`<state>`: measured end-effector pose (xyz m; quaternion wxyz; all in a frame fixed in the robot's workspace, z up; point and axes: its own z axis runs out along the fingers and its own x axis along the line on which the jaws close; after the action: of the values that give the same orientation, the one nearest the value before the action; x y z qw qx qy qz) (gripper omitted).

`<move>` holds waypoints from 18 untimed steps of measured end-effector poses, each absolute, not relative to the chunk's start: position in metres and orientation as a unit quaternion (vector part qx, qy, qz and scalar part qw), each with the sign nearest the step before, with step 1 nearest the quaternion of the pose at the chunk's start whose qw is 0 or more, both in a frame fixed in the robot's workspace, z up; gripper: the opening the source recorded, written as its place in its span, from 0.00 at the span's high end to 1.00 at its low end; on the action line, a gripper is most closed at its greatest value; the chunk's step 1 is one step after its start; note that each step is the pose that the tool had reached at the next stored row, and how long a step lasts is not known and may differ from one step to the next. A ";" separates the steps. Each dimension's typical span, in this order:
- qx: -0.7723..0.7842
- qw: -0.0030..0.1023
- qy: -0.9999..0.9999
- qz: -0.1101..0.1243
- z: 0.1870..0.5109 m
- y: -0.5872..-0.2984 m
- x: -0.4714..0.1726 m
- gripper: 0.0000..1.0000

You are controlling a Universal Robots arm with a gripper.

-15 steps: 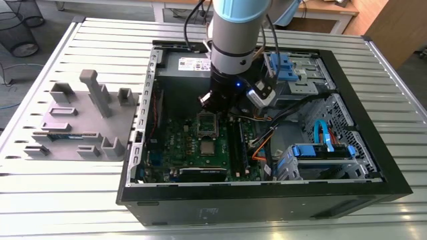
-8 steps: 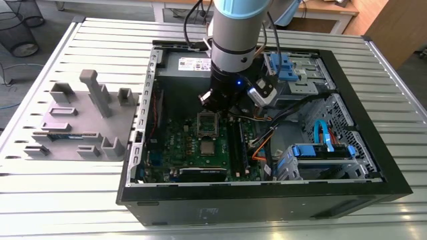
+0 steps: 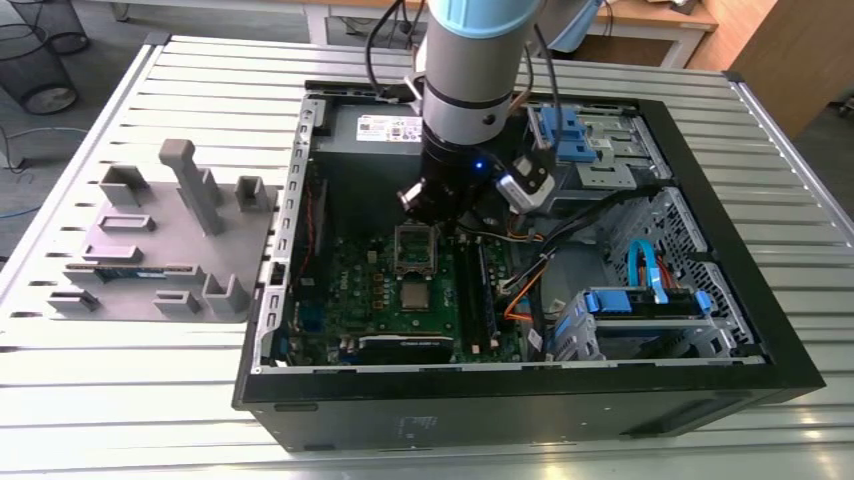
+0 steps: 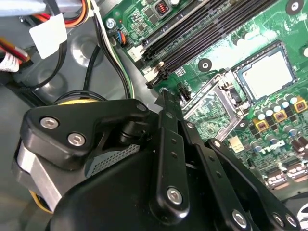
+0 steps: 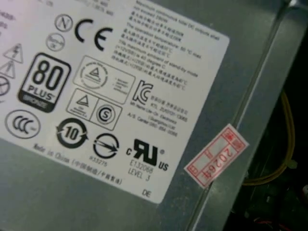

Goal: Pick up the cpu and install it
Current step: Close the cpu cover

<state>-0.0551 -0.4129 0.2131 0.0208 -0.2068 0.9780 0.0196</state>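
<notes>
The cpu (image 4: pixel 267 72) is a small silver square lying flat inside the socket on the green board (image 4: pixel 226 29). The socket's metal frame (image 4: pixel 214 103) stands flipped open beside it. In the exterior view the cpu (image 3: pixel 416 294) lies just in front of that open frame (image 3: pixel 416 246). My gripper (image 3: pixel 430 212) hangs inside the case above the frame's far edge. In the second wrist view the gripper (image 4: pixel 162 94) has its black fingers (image 4: pixel 169 139) drawn together to one narrow tip, shut with nothing between them, off to the side of the frame.
The open black computer case (image 3: pixel 747 330) surrounds the board on the slatted metal table (image 3: pixel 200 80). A grey power supply (image 3: pixel 380 128) (image 5: pixel 106 96) sits at its far end, with blue drive brackets (image 3: pixel 641 300) and cables at the exterior view's right. A grey moulded tray (image 3: pixel 147 250) lies left of the case.
</notes>
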 end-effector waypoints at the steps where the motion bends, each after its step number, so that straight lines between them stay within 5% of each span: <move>1: -0.213 0.021 0.977 0.020 0.213 -0.413 -0.055 0.89; 18: -0.232 0.021 0.972 0.020 0.219 -0.413 -0.055 0.89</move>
<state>-0.0552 -0.4132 0.2194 0.0205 -0.2324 0.9722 0.0202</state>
